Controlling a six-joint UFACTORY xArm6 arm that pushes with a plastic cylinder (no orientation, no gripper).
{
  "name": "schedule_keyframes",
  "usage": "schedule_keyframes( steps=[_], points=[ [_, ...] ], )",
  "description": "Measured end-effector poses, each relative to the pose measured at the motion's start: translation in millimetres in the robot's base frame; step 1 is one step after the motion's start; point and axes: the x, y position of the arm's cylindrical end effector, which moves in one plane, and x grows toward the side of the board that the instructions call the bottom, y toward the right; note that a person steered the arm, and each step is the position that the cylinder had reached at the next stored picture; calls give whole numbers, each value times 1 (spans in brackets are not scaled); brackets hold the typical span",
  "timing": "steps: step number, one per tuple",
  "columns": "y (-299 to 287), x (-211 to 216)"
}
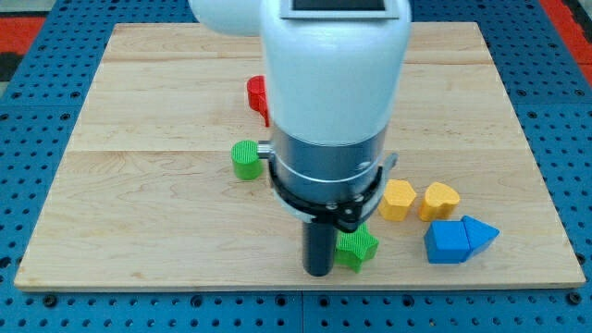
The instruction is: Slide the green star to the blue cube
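Observation:
The green star (357, 247) lies near the board's bottom edge, just right of centre. The blue cube (448, 243) sits to its right, with a clear gap between them. My tip (319, 271) is at the lower end of the dark rod, right beside the star's left side and seemingly touching it. The arm's white and grey body hides the middle of the board above the star.
A blue triangular block (481, 232) touches the cube's right side. A yellow hexagon-like block (399, 199) and a yellow heart-like block (440, 200) sit above the gap. A green cylinder (245, 159) and a partly hidden red block (256, 94) lie left of the arm.

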Motion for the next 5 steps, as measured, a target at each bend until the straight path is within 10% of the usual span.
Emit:
schedule_keyframes(
  steps=[5],
  points=[
    [11,-54]
  ],
)
